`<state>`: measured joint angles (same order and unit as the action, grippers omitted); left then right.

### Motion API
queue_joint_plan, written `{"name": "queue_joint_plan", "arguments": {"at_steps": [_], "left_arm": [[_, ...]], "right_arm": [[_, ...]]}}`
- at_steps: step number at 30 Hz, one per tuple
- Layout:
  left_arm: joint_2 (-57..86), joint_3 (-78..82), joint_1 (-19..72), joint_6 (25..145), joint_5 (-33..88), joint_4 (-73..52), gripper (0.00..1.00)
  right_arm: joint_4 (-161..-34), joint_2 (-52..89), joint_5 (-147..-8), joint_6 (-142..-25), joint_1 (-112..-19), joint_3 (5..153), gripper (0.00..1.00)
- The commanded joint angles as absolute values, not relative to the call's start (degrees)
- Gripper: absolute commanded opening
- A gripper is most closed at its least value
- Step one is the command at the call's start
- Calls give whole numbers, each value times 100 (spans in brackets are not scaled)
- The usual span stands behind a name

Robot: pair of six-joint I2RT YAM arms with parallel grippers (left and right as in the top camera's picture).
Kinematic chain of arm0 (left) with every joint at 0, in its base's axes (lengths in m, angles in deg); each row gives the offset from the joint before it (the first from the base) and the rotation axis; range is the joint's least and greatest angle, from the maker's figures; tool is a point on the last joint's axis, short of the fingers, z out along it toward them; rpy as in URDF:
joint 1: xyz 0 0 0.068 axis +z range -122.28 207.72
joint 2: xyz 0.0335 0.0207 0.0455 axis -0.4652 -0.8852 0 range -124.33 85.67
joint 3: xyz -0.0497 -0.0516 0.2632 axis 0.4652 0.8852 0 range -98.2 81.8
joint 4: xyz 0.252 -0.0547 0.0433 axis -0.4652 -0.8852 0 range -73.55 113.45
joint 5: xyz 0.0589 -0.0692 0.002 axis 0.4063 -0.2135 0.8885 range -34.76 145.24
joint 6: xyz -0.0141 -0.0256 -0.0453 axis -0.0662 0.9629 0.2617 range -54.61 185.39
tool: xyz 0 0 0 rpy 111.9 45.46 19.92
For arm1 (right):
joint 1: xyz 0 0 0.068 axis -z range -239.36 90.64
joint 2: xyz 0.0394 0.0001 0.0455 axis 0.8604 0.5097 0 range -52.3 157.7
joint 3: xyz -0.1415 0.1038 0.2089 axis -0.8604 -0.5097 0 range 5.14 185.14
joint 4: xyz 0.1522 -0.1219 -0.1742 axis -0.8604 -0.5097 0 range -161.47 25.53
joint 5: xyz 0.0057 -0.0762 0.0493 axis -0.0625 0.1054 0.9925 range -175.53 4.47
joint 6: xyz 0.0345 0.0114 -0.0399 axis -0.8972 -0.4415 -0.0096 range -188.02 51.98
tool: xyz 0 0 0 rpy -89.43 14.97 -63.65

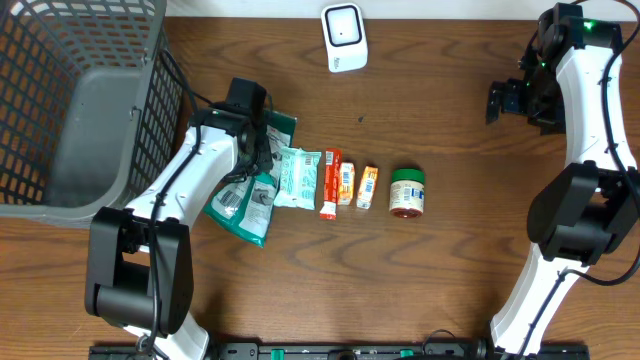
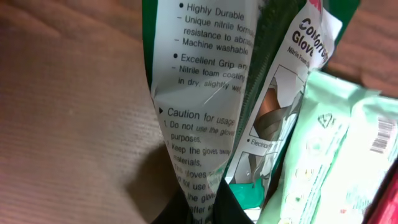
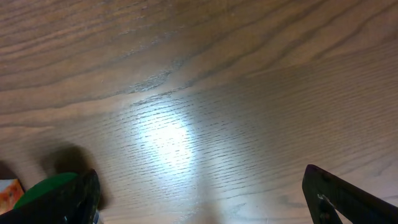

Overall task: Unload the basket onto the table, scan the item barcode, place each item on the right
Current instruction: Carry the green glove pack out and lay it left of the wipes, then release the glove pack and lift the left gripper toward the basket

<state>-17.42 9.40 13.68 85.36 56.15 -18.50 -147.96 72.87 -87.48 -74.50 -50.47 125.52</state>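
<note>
The left gripper point(image 1: 252, 135) is clamped on a glove packet point(image 2: 199, 93) at the left end of the item row. It looks light, floppy and slick, so an edge pinch suits it. The right gripper point(image 1: 510, 100) hangs spread and empty.

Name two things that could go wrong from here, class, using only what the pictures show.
1. The left gripper pinches only a thin fold of the glove packet; the limp bag may slip out when lifted.
2. The wipes pack lies against the packet, so lifting may drag it along.
</note>
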Motion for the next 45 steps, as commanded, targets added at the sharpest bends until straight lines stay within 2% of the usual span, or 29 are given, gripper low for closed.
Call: {"name": "queue_joint_plan", "arguments": {"at_steps": [1, 10, 11, 13, 16, 18, 26, 29, 30, 31, 45], "left_arm": [[-1616, 953, 1355, 8610, 6093, -1734, 8], [-1712, 1147, 1355, 8715, 6021, -1693, 8], [-1712, 1165, 1355, 8715, 6019, -1702, 16], [-1710, 1176, 1355, 8713, 6015, -1719, 42], [-1629, 1121, 1366, 8706, 5964, -1743, 57], [-1478, 977, 1383, 8593, 5958, -1769, 59], [-521, 376, 1703, 7946, 6222, -1606, 58], [-339, 378, 1821, 7635, 6638, -1785, 35], [-337, 378, 1858, 7515, 6675, -1885, 29], [-339, 378, 1897, 7428, 6668, -1955, 27], [-457, 470, 3023, 7201, 6679, -1986, 27]], "right_arm": [[-14798, 7298, -8783, -7415, -5043, 12617, 99], [-14796, 7298, -8783, -7415, -5043, 12617, 99], [-14798, 7298, -8783, -7415, -5045, 12617, 99], [-14798, 7298, -8783, -7415, -5043, 12617, 99], [-14798, 7298, -8783, -7415, -5043, 12617, 99], [-14798, 7298, -8783, -7415, -5045, 12617, 99], [-14798, 7298, -8783, -7415, -5043, 12617, 99], [-14798, 7298, -8783, -7415, -5043, 12617, 99], [-14798, 7298, -8783, -7415, -5043, 12617, 99], [-14798, 7298, -8783, -7415, -5045, 12617, 99], [-14798, 7298, -8783, -7415, -5043, 12617, 99]]}}
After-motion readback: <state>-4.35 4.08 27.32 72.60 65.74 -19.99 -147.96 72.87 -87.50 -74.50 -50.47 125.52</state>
